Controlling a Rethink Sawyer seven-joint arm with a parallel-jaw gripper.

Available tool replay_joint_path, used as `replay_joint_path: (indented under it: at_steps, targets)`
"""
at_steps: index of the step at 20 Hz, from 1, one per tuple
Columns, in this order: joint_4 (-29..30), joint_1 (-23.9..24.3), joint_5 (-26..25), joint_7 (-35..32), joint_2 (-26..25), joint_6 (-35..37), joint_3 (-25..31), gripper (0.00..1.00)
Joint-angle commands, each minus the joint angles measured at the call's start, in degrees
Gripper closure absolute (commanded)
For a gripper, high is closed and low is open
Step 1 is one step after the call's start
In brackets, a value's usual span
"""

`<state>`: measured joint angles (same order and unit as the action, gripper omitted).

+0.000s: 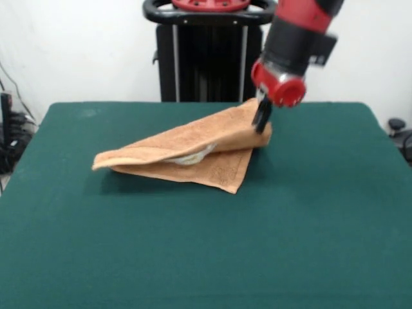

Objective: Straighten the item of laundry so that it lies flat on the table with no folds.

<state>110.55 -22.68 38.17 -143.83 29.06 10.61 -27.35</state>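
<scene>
A tan-orange terry towel (193, 151), soft, light and floppy, is lying folded over itself mid-table (193, 257), its raised corner held up at the gripper (261, 122). The jaws are pinching that corner shut; the loose upper-layer edge, trailing away below them, looks best to grasp.

Tan-orange towel (193, 148) (a whitish patch shows in its fold) on a dark green table (206, 251); red-and-black arm (293, 45).
</scene>
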Motion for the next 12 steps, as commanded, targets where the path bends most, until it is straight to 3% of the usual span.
replay_joint_path:
  at_steps: [1, 12]
  targets:
    - [1.6, -3.9, -5.7, -8.2, 7.2, 19.1, -6.6, 1.0]
    - [-3.2, -2.4, -12.9, -5.9, 14.7, 29.8, -10.9, 1.0]
